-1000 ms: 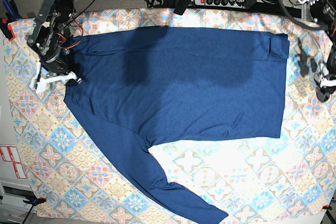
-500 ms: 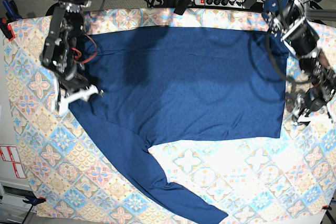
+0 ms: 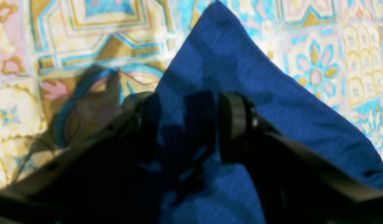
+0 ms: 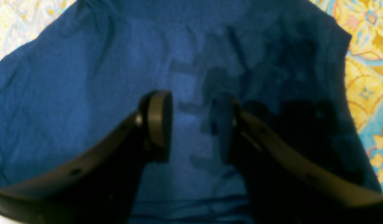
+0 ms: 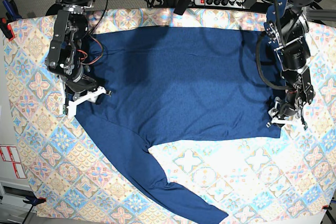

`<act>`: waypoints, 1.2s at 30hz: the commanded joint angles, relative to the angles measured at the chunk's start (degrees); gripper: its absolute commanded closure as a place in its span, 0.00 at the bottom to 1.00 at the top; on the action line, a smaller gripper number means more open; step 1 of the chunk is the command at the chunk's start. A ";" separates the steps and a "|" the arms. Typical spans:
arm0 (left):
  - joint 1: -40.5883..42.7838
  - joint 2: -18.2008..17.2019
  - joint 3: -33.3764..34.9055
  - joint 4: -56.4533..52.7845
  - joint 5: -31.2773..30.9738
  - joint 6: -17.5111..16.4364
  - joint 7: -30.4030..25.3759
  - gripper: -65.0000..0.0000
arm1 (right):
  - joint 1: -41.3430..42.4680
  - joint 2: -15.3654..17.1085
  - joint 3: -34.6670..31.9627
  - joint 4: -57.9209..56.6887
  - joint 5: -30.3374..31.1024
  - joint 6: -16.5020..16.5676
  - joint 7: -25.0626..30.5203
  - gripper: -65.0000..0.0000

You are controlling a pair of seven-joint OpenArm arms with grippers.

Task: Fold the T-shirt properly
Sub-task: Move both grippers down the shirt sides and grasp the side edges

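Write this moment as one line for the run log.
T-shirt: flat on tablecloth | left gripper: open, over hem corner | right gripper: open, over shoulder

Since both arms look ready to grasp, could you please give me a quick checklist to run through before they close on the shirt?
1. Left gripper open: ok, jaws apart.
2. Left gripper over a shirt corner: ok, the hem corner lies between the jaws in the left wrist view.
3. Right gripper open: ok, jaws apart.
4. Right gripper over the shirt: ok, fabric fills the right wrist view.
5. Pads touching fabric: left cannot tell, the wrist view is blurred; right not yet, still above it.
6. Shirt body flat on the tablecloth: ok, one sleeve trails toward the near edge.
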 commanded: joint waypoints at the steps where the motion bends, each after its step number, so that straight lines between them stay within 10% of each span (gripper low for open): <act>1: -1.16 -0.91 0.13 0.58 -0.34 -0.27 -1.78 0.54 | 0.89 0.31 0.04 1.16 0.57 0.19 1.04 0.64; 13: -1.16 -1.26 0.05 0.31 -0.34 4.21 -3.45 0.54 | 0.98 0.14 0.04 1.16 0.57 0.19 1.04 0.64; 28: 0.33 3.75 0.40 0.67 -0.25 0.43 0.95 0.56 | 0.98 0.14 0.04 1.16 0.57 0.19 1.04 0.64; 36: 5.60 3.67 0.31 11.48 -0.43 -2.82 3.23 1.00 | 3.52 0.40 0.30 -0.33 0.57 0.19 1.13 0.64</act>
